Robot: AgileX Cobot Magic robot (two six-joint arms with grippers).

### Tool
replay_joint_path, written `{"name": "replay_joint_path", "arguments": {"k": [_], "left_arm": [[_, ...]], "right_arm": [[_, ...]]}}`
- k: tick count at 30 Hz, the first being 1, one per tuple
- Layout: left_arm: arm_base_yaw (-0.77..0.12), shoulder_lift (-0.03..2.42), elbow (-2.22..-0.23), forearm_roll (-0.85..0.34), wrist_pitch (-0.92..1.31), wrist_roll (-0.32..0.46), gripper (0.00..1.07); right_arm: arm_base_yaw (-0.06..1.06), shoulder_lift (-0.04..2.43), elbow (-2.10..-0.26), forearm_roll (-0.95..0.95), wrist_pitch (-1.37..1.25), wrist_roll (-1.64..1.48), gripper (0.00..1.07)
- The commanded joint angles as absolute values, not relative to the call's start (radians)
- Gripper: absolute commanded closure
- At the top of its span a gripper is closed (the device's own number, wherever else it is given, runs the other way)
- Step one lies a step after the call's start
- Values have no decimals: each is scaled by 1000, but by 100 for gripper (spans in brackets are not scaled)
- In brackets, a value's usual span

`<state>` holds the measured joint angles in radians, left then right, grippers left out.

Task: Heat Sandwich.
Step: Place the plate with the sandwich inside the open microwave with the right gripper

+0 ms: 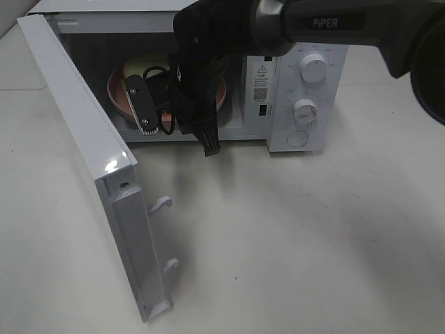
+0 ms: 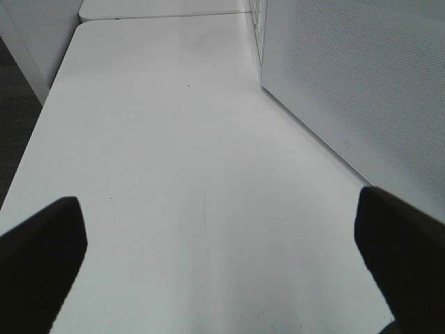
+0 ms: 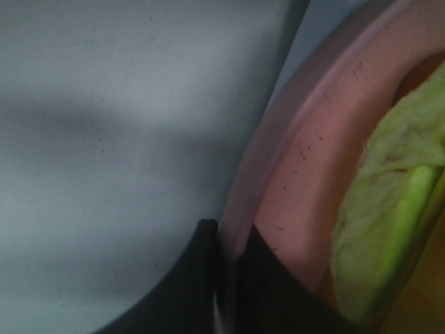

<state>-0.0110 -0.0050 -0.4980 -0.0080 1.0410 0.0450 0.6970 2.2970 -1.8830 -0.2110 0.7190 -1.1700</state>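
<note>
Right gripper [image 3: 224,243] is inside the microwave [image 1: 299,90], pinched shut on the rim of the pink plate [image 3: 306,174], with the sandwich [image 3: 389,229] on it. Loading looks nearly done. Left gripper [image 2: 222,243] hangs wide and empty beside the microwave. Letting go, shutting the door [image 1: 76,118] and heating are all to come.

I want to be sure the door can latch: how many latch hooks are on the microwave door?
2. Both stick out of the open door's free edge: the upper hook and the lower hook beneath it. None looks hidden.
</note>
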Motion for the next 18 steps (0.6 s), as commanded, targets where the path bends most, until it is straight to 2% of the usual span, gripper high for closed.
{"name": "replay_joint_path", "arguments": {"k": [1,9,18], "left_arm": [[-8,-33,-495,-7,1037,42,2],[-8,-33,-495,-7,1037,42,2],[-8,-33,-495,-7,1037,42,2]], "right_arm": [[689,2307,-1920,-223,699,-1161,106],[674,2363,-1996,-222,697,-1143,105],[662,2366,-2003,-223,684,-1139,104]]}}
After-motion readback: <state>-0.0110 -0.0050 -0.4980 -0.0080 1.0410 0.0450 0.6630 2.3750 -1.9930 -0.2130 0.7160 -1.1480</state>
